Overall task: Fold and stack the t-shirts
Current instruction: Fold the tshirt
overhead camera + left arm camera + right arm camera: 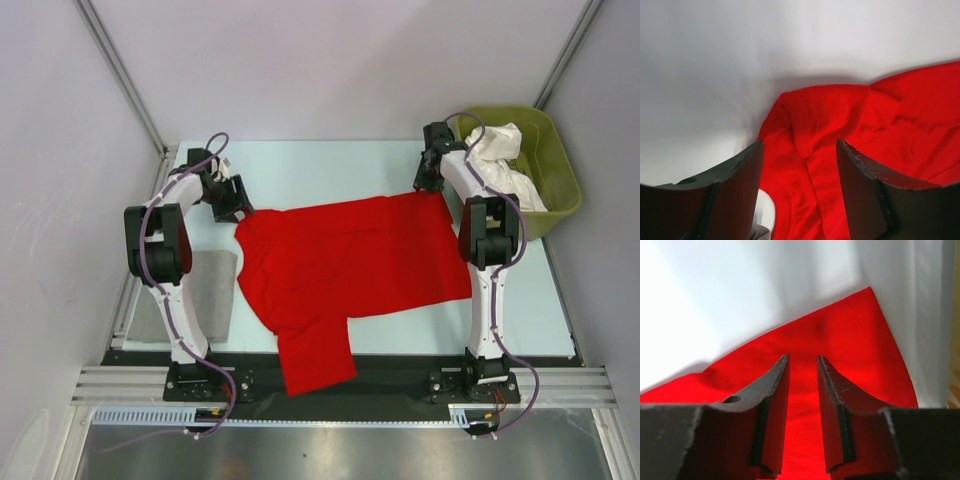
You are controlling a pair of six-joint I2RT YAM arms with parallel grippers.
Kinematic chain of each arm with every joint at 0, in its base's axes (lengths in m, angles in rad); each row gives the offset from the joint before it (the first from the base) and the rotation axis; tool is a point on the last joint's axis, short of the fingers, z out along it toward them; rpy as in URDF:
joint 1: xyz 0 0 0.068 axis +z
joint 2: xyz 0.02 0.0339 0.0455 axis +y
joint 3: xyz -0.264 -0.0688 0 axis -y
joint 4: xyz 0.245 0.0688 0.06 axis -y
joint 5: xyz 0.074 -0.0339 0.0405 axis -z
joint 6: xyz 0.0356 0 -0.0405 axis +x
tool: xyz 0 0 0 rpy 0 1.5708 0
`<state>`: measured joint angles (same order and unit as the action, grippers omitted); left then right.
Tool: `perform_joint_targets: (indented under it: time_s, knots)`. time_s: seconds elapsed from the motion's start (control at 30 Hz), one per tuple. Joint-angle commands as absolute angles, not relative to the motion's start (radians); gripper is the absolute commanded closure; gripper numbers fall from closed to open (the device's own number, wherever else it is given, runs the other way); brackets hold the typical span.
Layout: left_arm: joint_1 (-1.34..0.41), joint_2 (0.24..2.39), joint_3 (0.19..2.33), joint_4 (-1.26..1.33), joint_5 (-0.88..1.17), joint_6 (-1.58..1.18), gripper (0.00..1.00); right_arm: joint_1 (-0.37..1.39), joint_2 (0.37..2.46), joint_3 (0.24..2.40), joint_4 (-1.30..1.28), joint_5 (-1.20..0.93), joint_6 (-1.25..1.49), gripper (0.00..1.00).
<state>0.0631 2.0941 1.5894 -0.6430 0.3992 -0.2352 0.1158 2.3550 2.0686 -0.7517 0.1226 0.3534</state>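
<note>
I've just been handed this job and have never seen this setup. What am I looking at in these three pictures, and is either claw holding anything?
The big picture looks down from above and behind two white robot arms bolted at the near edge of the table. The left gripper and right gripper are two-finger claws, each at a far corner of the red t-shirt, which lies spread on the table. The other two pictures come from a camera on each wrist, looking out past that claw's dark fingers. Left: jaws wide apart over the shirt, holding nothing. Right: jaws narrowly apart above the cloth, nothing visibly pinched. White shirts sit in the olive tub at the far right, and a folded grey t-shirt lies at the left.
</note>
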Motion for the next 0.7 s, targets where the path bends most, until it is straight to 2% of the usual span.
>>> perform_joint_targets:
  time_s: [0.0,0.1,0.2,0.23,0.3,0.33,0.37,0.53,0.67]
  knots:
    - [0.051,2.091,1.592,-0.621,0.379,-0.224,0.35,0.112,2.359,2.098,-0.758,0.109,0.341,0.67]
    - [0.049,2.12,1.614,-0.618,0.373,-0.239,0.37,0.114,2.362,2.108,-0.758,0.107,0.339,0.67]
    - [0.049,2.157,1.644,-0.618,0.348,-0.248,0.48,0.115,2.365,2.112,-0.759,0.109,0.337,0.67]
    - [0.051,2.169,1.652,-0.617,0.336,-0.25,0.58,0.115,2.365,2.117,-0.759,0.11,0.336,0.67]
    - [0.055,2.18,1.68,-0.63,0.296,-0.252,0.71,0.115,2.365,2.117,-0.761,0.11,0.334,0.67]
    - [0.061,2.187,1.689,-0.64,0.278,-0.256,0.88,0.117,2.364,2.118,-0.759,0.117,0.334,0.67]
    - [0.067,2.187,1.703,-0.646,0.25,-0.256,1.0,0.115,2.365,2.118,-0.761,0.117,0.334,0.67]
    - [0.113,2.137,1.69,-0.64,0.135,-0.282,1.0,0.115,2.376,2.144,-0.764,0.126,0.321,0.65]
    - [0.126,2.138,1.713,-0.635,0.144,-0.273,1.0,0.109,2.393,2.186,-0.767,0.135,0.307,0.62]
